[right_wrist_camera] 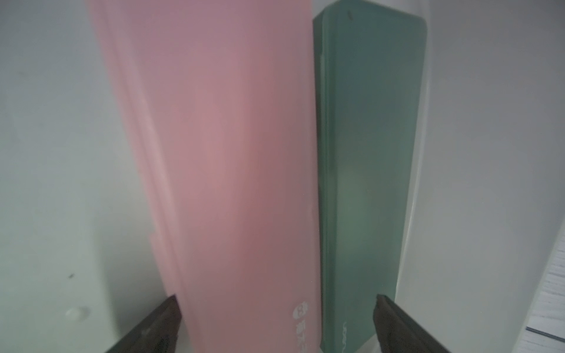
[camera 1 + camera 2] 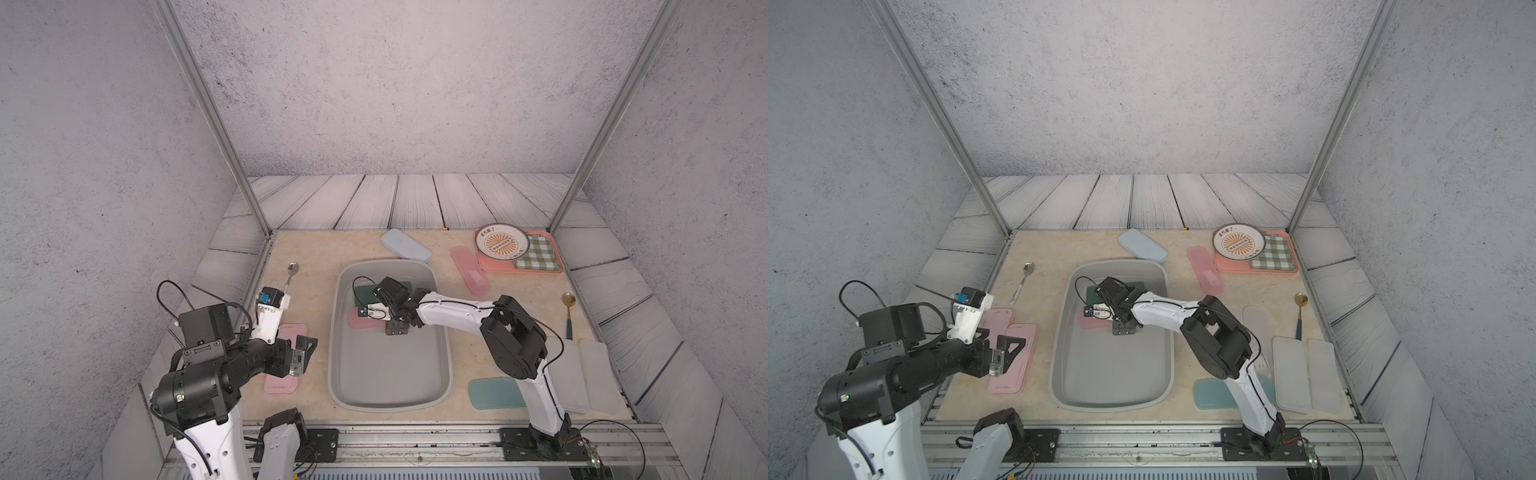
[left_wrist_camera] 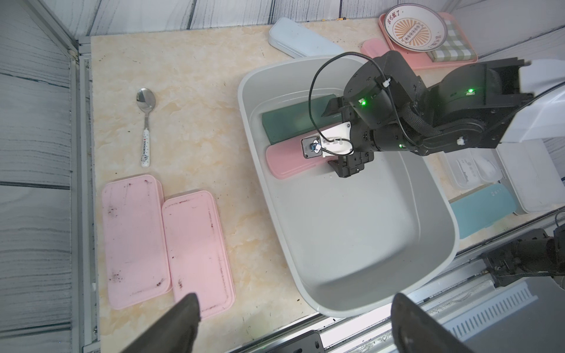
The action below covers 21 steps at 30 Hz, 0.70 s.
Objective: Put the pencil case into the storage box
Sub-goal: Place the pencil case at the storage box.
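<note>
The light-grey storage box (image 2: 390,374) (image 2: 1113,374) (image 3: 351,244) stands mid-table. At its far end a pink pencil case (image 2: 358,323) (image 3: 287,162) (image 1: 229,152) lies flat on the floor beside a dark green case (image 2: 365,291) (image 3: 287,122) (image 1: 367,152). My right gripper (image 2: 397,329) (image 2: 1123,330) (image 1: 276,305) reaches down into the box, open. Its fingers stand wide on either side of the ends of both cases and grip neither. My left gripper (image 2: 303,353) (image 2: 1005,353) (image 3: 295,302) hovers open and empty left of the box, above the table.
Two flat pink cases (image 2: 286,374) lie under the left arm, with a spoon (image 2: 291,274) beyond them. A pale blue case (image 2: 405,245), a pink case (image 2: 469,270) and a salmon tray (image 2: 540,266) lie at the back. A teal case (image 2: 494,395), white cases (image 2: 582,374) and a gold spoon (image 2: 568,309) lie right.
</note>
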Each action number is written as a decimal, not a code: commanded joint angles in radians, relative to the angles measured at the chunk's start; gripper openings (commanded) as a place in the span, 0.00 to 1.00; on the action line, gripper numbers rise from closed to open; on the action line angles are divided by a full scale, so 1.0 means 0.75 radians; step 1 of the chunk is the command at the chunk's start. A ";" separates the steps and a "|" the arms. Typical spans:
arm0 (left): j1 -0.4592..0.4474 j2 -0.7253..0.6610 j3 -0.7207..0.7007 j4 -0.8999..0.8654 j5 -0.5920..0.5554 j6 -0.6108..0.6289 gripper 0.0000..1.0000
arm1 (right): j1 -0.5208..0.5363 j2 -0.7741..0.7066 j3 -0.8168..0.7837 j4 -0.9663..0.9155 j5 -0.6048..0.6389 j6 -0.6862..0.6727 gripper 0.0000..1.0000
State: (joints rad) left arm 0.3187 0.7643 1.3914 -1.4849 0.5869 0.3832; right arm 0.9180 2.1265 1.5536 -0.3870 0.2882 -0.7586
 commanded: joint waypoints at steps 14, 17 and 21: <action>0.035 -0.037 -0.016 0.005 0.003 -0.014 0.98 | 0.021 -0.209 -0.125 -0.072 -0.140 0.393 0.96; 0.037 -0.045 -0.017 0.007 0.009 -0.013 0.98 | 0.018 -0.451 -0.227 -0.071 -0.249 0.590 0.96; 0.037 -0.047 -0.018 0.007 0.026 -0.011 0.99 | -0.018 -0.771 -0.308 -0.126 -0.213 0.981 0.96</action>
State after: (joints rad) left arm 0.3363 0.7361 1.3865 -1.4837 0.5892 0.3767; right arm 0.9276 1.7489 1.3239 -0.4530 0.1413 -0.2726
